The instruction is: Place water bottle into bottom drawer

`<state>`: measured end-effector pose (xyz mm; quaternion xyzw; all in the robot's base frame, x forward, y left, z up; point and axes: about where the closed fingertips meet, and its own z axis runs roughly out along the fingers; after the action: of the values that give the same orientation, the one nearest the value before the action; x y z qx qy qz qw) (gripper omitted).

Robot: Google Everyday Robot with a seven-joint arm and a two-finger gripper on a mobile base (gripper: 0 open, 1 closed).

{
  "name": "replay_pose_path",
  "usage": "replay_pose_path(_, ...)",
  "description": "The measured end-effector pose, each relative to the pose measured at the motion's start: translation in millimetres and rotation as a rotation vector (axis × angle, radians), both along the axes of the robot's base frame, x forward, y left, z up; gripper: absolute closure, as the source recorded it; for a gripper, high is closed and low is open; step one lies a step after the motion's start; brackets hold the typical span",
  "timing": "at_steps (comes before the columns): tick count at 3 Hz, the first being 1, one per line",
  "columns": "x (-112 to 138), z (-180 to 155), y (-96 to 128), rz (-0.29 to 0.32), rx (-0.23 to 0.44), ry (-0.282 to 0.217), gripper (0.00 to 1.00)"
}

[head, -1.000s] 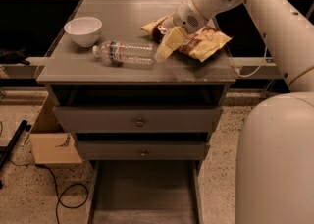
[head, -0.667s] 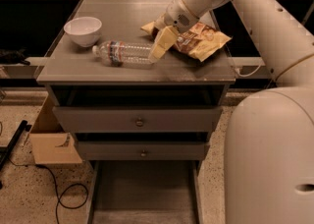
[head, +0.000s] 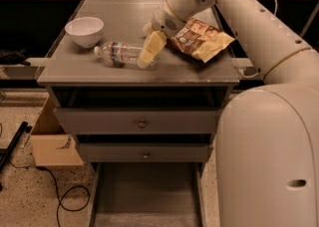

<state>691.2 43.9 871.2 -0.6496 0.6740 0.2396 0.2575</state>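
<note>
Camera view: ribbed btl (head: 119,53) at jaws

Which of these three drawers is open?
The bottom drawer, pulled out near the floor; both knobbed drawers above are shut. The gripper is at the water bottle.

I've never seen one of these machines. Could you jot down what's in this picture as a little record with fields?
Bottle: small clear ribbed plastic water bottle, lying on its side on the grey cabinet top
Gripper: cream two-finger gripper, at the bottle's base end
Bottom drawer: wide grey bottom drawer, pulled open, bottle not in it
Nearby: white bowl; brown snack bag
</note>
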Motion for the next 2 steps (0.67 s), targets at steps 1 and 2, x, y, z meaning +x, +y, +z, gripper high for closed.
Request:
replay_pose_path(1, 21.1, -24.9, 22.3, -0.021, 0.004, 0.02, 0.0)
replay_pose_path(2, 21.5, -25.3, 23.1, -0.02, 0.004, 0.02, 0.0)
